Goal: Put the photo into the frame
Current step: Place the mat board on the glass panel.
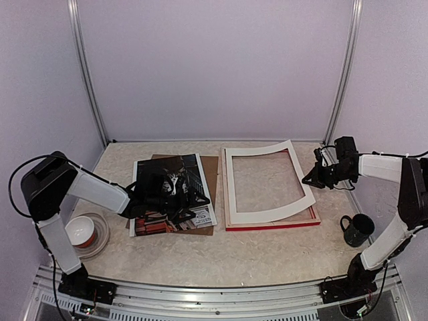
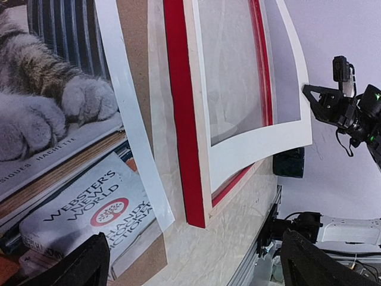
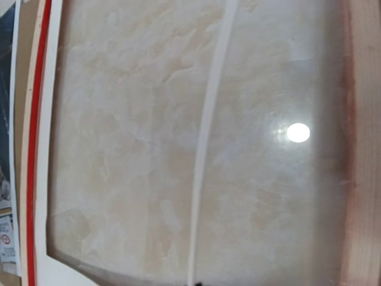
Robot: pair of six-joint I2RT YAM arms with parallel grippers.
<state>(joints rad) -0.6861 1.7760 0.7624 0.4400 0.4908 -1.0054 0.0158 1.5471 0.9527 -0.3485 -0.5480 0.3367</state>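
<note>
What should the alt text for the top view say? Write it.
The open left tool is over the cat photo, which lies on a brown board left of the red frame. A white mat lies askew on the frame; the shut right tool is near its right edge.

Photo (image 1: pixel 155 168): a large print of a tabby cat with grey paws resting on stacked books, with a dark background and a thin white border. It lies face up on the left half of the table (image 1: pixel 267 261), partly hidden by my left gripper (image 1: pixel 187 200), whose jaws are spread wide over it. Frame (image 1: pixel 271 225): large and rectangular, with red edges. It lies flat on the table's right half, pale wood side up.
</note>
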